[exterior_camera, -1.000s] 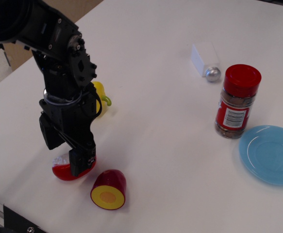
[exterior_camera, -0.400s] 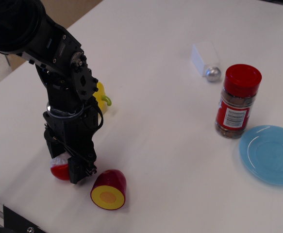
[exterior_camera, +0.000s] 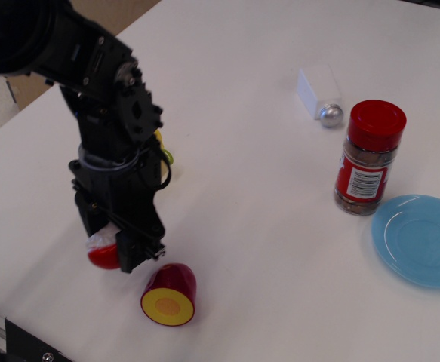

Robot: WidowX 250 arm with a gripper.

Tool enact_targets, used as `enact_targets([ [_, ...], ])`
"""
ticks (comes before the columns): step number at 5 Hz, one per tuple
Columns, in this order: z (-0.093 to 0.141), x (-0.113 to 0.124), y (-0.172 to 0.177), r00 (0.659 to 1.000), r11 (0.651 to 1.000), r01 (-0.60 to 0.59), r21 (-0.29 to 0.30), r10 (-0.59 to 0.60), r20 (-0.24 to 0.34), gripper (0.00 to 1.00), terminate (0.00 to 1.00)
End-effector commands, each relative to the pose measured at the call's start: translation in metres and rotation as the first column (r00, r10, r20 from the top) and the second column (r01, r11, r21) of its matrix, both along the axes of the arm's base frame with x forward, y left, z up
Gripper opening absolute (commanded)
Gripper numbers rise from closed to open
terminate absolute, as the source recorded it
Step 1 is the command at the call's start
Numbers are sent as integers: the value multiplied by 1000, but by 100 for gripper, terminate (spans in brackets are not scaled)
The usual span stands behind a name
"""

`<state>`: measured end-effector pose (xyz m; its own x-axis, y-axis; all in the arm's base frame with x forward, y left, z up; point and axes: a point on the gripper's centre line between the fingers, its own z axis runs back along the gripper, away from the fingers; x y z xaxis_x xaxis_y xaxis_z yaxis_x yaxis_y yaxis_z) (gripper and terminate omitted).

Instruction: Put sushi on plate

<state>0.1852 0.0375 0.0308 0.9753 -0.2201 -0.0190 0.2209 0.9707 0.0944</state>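
The sushi (exterior_camera: 103,252), a glossy red piece with a white rice-like top, is held between the fingers of my black gripper (exterior_camera: 112,250) at the front left of the table. The gripper is shut on it and holds it just above the table surface; most of the sushi is hidden behind the near finger. The light blue plate (exterior_camera: 423,240) lies at the far right edge, a long way from the gripper.
A maroon cylinder with a yellow cut face (exterior_camera: 170,294) lies just right of the gripper. A yellow toy (exterior_camera: 159,154) shows behind the arm. A red-capped spice jar (exterior_camera: 368,157) stands next to the plate; a white salt shaker (exterior_camera: 321,94) lies behind it.
The gripper has closed on the sushi and risen slightly, shifting a little to the right. The other objects have not moved.
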Motion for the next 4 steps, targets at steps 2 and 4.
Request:
enact_targets([
  [2,66,29,-92,966,965,239,-109,-225,127,0,0],
  [4,78,47,-144,935,931,349,-111,-337,111,0,0],
])
